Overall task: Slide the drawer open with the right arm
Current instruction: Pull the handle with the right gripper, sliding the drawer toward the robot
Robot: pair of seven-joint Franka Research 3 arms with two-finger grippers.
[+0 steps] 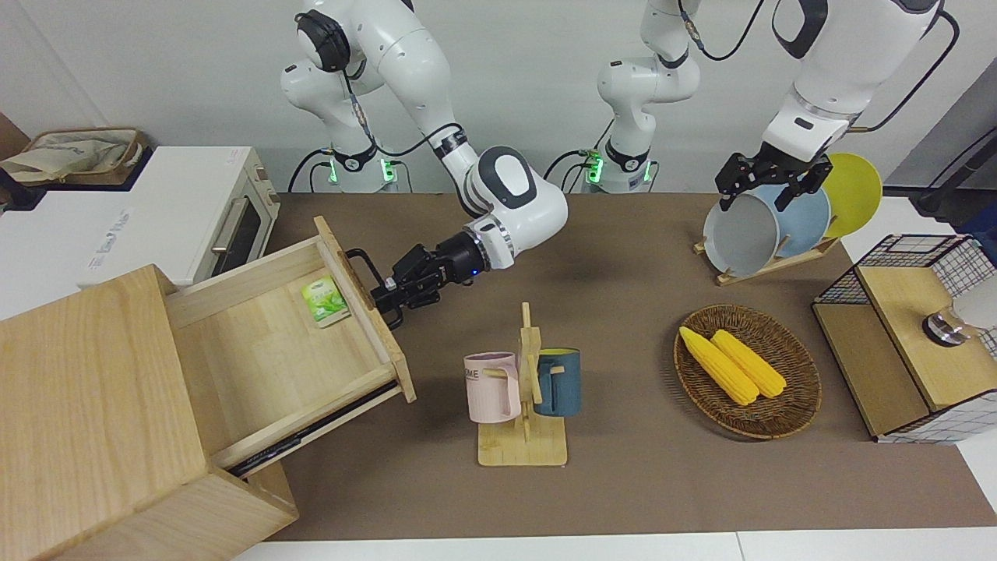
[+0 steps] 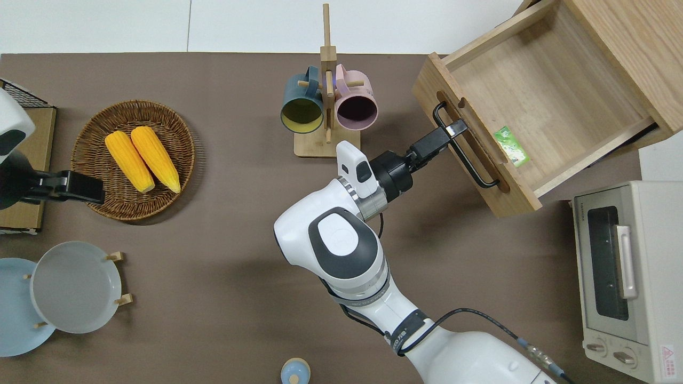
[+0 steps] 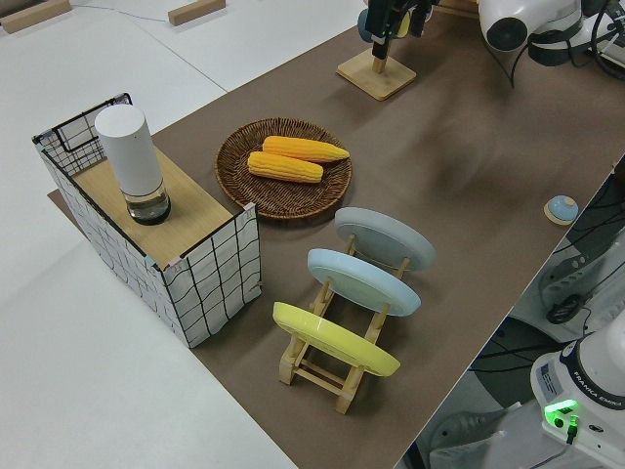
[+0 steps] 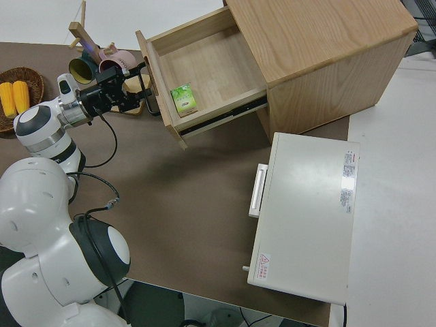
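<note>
The drawer (image 1: pixel 265 358) stands pulled far out of the big pale wooden box (image 1: pixel 86 405) at the right arm's end of the table. My right gripper (image 1: pixel 382 298) is shut on the drawer's black U-shaped handle (image 1: pixel 360 259). In the overhead view the right gripper (image 2: pixel 453 129) grips the handle (image 2: pixel 475 168) near its farther end, and the drawer (image 2: pixel 544 96) shows a small green packet (image 2: pixel 511 145) lying against its front wall. The right side view shows the same grip (image 4: pixel 133 82). My left arm is parked, its gripper (image 1: pixel 767 183) open.
A mug rack (image 2: pixel 326 101) with a blue and a pink mug stands close to the right arm's wrist. A white toaster oven (image 2: pixel 624 277) stands next to the box, nearer to the robots. A wicker basket with corn (image 2: pixel 133 160), a plate rack (image 1: pixel 779 222) and a wire-grid box (image 1: pixel 911 335) lie toward the left arm's end.
</note>
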